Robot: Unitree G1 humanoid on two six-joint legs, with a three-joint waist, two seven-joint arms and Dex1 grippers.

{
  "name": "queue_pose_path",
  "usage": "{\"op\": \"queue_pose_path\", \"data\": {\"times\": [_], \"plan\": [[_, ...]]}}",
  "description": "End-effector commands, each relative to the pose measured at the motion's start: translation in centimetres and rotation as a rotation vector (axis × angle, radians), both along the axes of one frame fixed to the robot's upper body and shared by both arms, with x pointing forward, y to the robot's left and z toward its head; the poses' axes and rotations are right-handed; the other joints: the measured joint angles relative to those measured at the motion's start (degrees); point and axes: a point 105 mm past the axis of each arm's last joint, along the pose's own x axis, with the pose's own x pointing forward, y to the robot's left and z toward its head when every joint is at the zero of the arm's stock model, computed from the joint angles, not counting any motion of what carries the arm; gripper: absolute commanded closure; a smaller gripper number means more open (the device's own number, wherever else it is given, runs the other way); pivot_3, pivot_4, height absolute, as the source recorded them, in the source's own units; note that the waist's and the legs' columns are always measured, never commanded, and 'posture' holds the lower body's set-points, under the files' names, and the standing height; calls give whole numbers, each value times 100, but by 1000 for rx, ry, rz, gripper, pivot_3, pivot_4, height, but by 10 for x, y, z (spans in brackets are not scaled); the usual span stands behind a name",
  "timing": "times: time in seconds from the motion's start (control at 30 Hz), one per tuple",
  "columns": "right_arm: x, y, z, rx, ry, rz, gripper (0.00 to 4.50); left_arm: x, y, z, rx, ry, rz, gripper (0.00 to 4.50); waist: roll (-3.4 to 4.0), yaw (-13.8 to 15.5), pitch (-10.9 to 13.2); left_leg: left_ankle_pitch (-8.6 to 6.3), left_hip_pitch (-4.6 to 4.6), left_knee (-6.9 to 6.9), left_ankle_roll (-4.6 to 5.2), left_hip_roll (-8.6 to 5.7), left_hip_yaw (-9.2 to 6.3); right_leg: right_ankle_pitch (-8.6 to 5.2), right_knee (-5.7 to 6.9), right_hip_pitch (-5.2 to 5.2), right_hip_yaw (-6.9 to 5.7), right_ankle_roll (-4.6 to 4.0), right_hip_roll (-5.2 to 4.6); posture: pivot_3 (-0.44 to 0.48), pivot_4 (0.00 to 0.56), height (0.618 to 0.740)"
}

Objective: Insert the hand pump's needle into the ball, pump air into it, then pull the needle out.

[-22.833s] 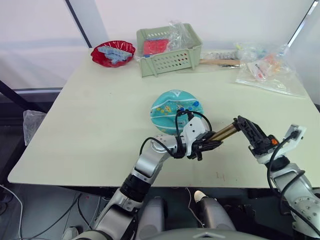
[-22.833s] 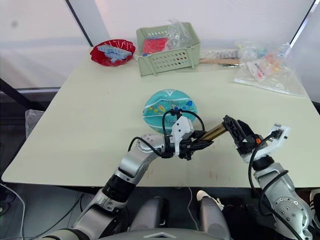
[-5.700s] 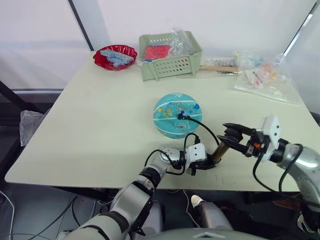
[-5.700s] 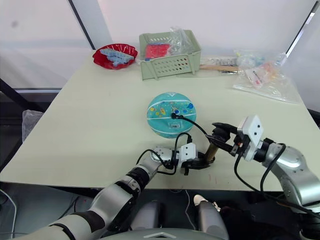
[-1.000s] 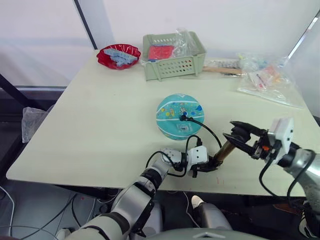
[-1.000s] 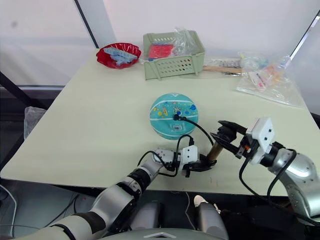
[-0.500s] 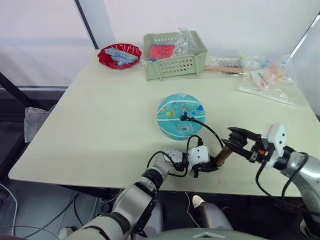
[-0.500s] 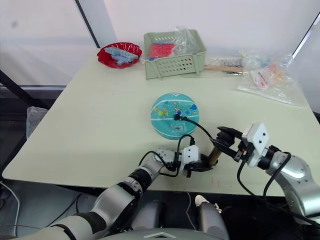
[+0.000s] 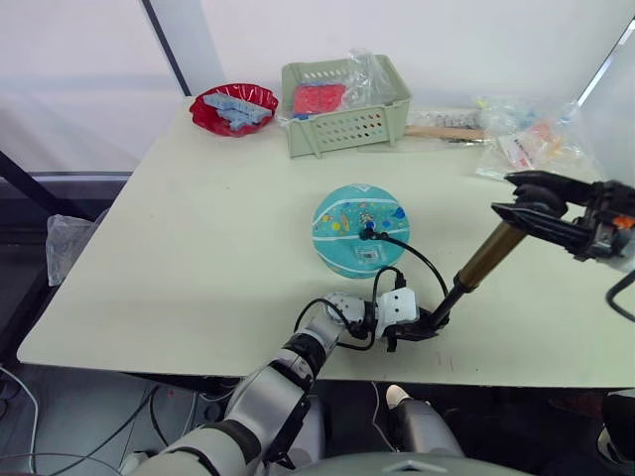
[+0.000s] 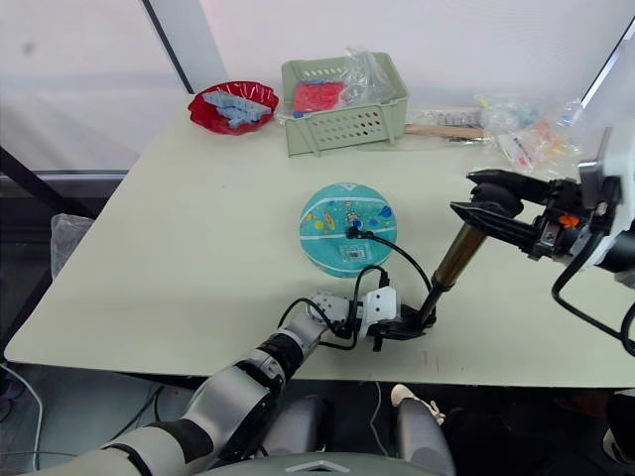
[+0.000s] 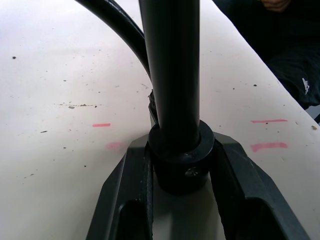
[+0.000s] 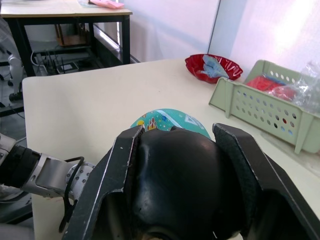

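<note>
The teal ball (image 9: pixel 360 228) rests mid-table. A thin black hose (image 9: pixel 422 264) loops from the hand pump's low end to a small black fitting (image 9: pixel 365 234) on the ball's top; the needle's pin is hidden there. The hand pump's brass cylinder (image 9: pixel 487 256) slants up to the right, with a black rod (image 9: pixel 446 303) drawn out below it. My left gripper (image 9: pixel 412 327) is shut on the pump's black lower end (image 11: pixel 180 160) at the table's front. My right gripper (image 9: pixel 536 203), raised at the right, is shut on the pump's black top end (image 12: pixel 180 185).
A green basket (image 9: pixel 342 104) with bagged items and a red bowl (image 9: pixel 233 104) stand at the table's far side. Plastic bags (image 9: pixel 536 144) and a wooden-handled item (image 9: pixel 442 132) lie at the far right. The table's front edge (image 9: pixel 496 362) runs just on my side of my left gripper.
My right gripper has risen and moved right and away, lifting the brass cylinder and drawing the black rod out. My left gripper has come down to the table, and the ball has stayed put.
</note>
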Motion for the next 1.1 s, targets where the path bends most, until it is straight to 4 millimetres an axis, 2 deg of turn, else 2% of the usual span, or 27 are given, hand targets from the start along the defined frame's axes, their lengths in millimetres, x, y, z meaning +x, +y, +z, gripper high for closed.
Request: {"op": "queue_pose_path", "data": {"times": [0.03, 0.13, 0.23, 0.33, 0.5, 0.73, 0.83, 0.97, 1.07, 1.1], "plan": [[-9, -10, 40, 41, -167, -72, 2831, -31, 40, -60, 231, 175, -12, 3419, 0, 0, 0, -2, -4, 2, 3, 1, 10, 2, 0, -7, 11, 3, 0, 0, 150, 736], [-6, -7, 2, -30, -63, -79, 2831, -31, 39, -59, 228, 175, -12, 3419, -13, 2, -9, -9, -19, 14, 16, 3, 42, 20, 4, -33, 43, 33, 3, 0, 150, 736], [-5, -4, -18, -50, -21, -80, 2831, -31, 39, -59, 227, 175, -13, 3419, -37, -13, -29, -25, -8, 20, 41, 7, 77, 23, 4, -35, 76, 39, 13, 0, 150, 736], [-1, -1, -57, -103, 44, -98, 2831, -31, 39, -59, 227, 175, -13, 3419, -79, -45, -56, -30, 0, 28, 50, 20, 125, 38, 3, -44, 115, 63, 11, 0, 150, 736], [5, 0, -113, -155, 99, -139, 2831, -30, 40, -58, 222, 171, -9, 3419, -134, -54, -103, -40, 23, 33, 62, 58, 172, 42, 0, -47, 118, 44, 12, 0, 150, 736], [6, -1, -163, -173, 123, -187, 2831, -30, 42, -59, 219, 177, 4, 3419, -137, -51, -129, -50, 66, 30, 75, 87, 229, 55, 0, -44, 113, 28, 9, 0, 150, 736], [6, -3, -172, -163, 127, -205, 2831, -30, 43, -60, 226, 169, 5, 3419, -133, -46, -132, -51, 68, 29, 76, 89, 221, 54, -1, -38, 99, 25, 8, 0, 150, 736], [7, -4, -167, -144, 105, -213, 2831, -29, 44, -60, 228, 168, 11, 3419, -127, -42, -135, -52, 63, 29, 77, 86, 206, 54, -2, -35, 85, 23, 4, 0, 150, 736], [8, -4, -137, -93, 36, -186, 2831, -29, 44, -60, 230, 167, 7, 3419, -114, -39, -134, -52, 59, 30, 77, 86, 179, 54, -3, -31, 61, 18, 4, 0, 150, 736], [9, -5, -121, -81, 1, -174, 2831, -29, 43, -60, 230, 166, 6, 3419, -108, -36, -132, -52, 55, 30, 77, 86, 174, 54, -4, -31, 57, 17, 4, 0, 150, 736]]}}
